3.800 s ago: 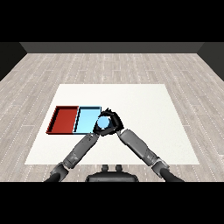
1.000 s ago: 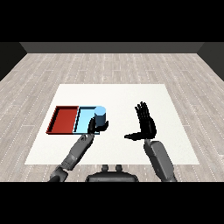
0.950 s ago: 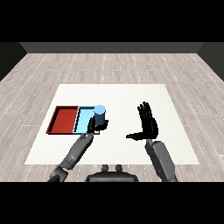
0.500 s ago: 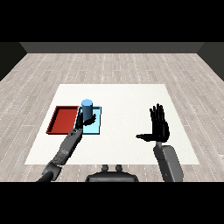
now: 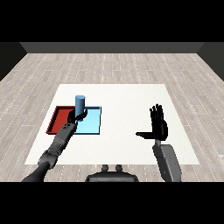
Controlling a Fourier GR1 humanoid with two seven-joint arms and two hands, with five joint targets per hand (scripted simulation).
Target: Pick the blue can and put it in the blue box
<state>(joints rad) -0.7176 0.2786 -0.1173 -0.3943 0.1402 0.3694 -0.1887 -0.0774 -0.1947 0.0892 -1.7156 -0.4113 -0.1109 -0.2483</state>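
The blue can [image 5: 80, 105] stands upright over the left part of the light blue tray [image 5: 92, 126]. My left hand [image 5: 75, 117] is curled round the can's lower part, above the seam between the two trays. My right hand [image 5: 157, 126] is held up over the white table to the right, fingers straight and thumb out to the left, holding nothing. I cannot tell whether the can's base touches the tray floor.
The red tray [image 5: 57, 120] lies against the left side of the light blue tray. Both trays sit on the white table [image 5: 122, 100], which is ringed by a wood floor.
My left hand has carried the can left and away from me, over the light blue tray's left part. My right hand has drawn away to the right and stands open.
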